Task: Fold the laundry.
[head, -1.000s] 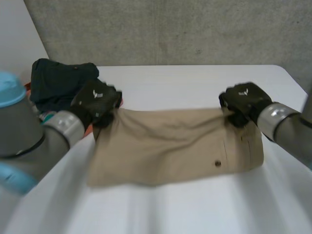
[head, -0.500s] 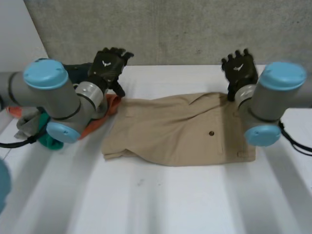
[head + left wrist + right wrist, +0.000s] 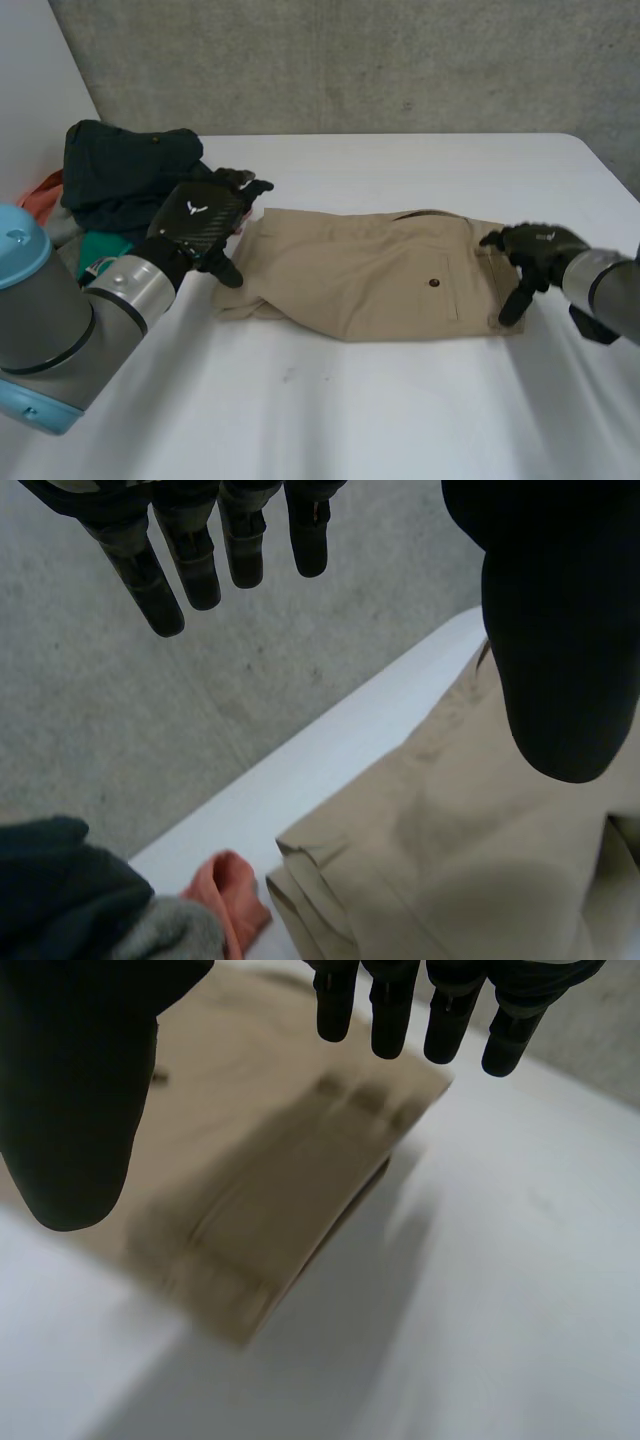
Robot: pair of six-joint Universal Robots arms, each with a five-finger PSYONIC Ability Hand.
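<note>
Both the left hand [image 3: 200,222] and right hand [image 3: 533,250] hover open, empty, at the ends of the folded khaki shorts [image 3: 370,275]; I'd pinch both layers squarely before folding across.

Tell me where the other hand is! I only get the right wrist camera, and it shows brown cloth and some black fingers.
Observer: The left hand is at the opposite end of the tan shorts, with its fingers straight and holding nothing.
Operator: Is there more laundry to fold?
Observer: Yes. Beside the left hand lies a bunched-up dark green garment, with an orange cloth next to it, near the shorts' corner.
</note>
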